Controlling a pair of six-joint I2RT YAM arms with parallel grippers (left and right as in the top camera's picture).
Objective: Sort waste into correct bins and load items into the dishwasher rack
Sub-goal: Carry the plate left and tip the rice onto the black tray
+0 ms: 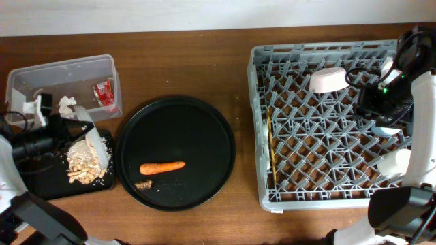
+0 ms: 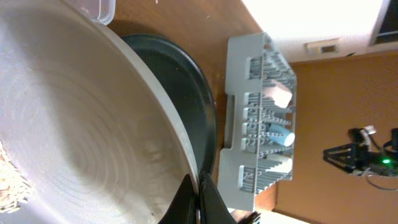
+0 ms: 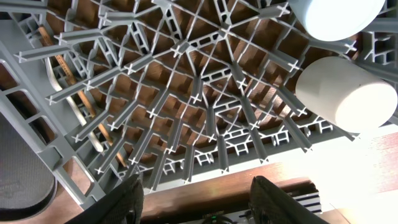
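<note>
You hold the plate [image 2: 74, 112] tilted over the black tray [image 1: 46, 181].
Your left gripper [image 2: 199, 198] pinches its rim; the food scraps [image 1: 85, 162] lie on that tray, and the carrot [image 1: 162, 167] on the round tray [image 1: 204, 143]. Your right gripper [image 3: 198, 186] hangs partly open over the rack [image 3: 186, 93].

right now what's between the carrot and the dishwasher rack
Nothing loose. In the overhead view, past the carrot there is only bare round black tray, its rim, then a strip of bare wooden table before the dishwasher rack.
</note>
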